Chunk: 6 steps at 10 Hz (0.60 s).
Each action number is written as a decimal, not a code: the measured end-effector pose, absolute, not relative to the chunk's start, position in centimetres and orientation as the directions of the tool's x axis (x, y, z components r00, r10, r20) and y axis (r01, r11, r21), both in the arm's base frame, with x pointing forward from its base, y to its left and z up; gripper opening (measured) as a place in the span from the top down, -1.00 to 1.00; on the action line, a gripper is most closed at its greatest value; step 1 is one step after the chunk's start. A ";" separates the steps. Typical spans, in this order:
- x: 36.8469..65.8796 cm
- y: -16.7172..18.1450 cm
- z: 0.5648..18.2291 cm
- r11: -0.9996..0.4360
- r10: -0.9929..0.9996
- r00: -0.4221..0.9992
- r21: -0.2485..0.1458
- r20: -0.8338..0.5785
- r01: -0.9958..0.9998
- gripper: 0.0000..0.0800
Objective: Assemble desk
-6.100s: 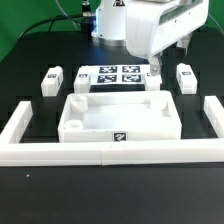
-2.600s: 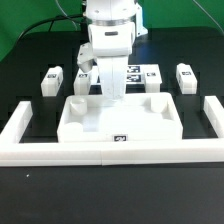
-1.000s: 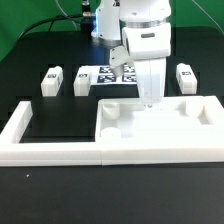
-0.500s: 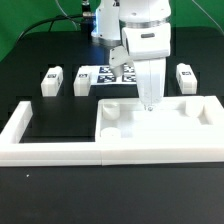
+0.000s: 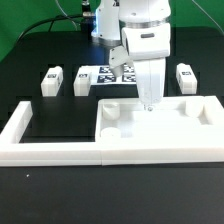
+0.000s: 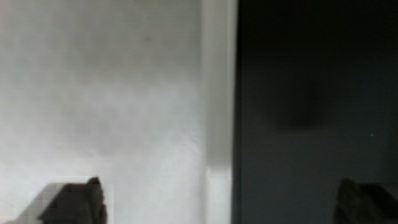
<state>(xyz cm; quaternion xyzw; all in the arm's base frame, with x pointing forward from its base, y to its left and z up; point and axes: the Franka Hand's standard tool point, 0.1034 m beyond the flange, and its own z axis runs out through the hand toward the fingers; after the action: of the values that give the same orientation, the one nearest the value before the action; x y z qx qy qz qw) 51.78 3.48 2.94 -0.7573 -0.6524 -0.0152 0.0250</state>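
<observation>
I work on a matte black table [image 5: 60, 125], hemmed on three sides by a long, low white border wall [image 5: 50, 152]. Beyond the wall's open far side the black gives way to a green surface [image 5: 15, 20], with a dark cable [image 5: 45, 25] curving across it. Soft, even light lies inside the wall and beyond it.

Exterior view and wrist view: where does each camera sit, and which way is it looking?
Exterior view: off the arm and raised, looking down over the border wall and desk top toward the marker board; the arm and gripper show.
Wrist view: on the wrist, looking along the gripper at white plastic, probably the desk top, beside the dark table; only two fingertips show, wide apart.
Shared: gripper, white plastic, table.
</observation>
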 end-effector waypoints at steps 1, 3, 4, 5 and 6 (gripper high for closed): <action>51.8 4.3 3.9 -0.215 0.975 0.216 -0.027 0.047 0.976 -0.62; 51.8 6.6 5.6 -0.349 0.936 0.351 -0.044 0.025 0.936 -0.62; 51.8 7.5 6.1 -0.452 0.891 0.453 -0.050 0.016 0.890 -0.62; 52.0 8.5 6.5 -0.480 0.876 0.481 -0.045 0.018 0.876 -0.62; 52.3 9.9 6.9 -0.533 0.845 0.534 -0.033 0.031 0.846 -0.62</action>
<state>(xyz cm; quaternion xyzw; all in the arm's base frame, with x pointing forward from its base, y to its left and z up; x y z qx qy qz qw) 52.30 9.86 6.87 -0.8754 -0.4828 -0.0054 0.0220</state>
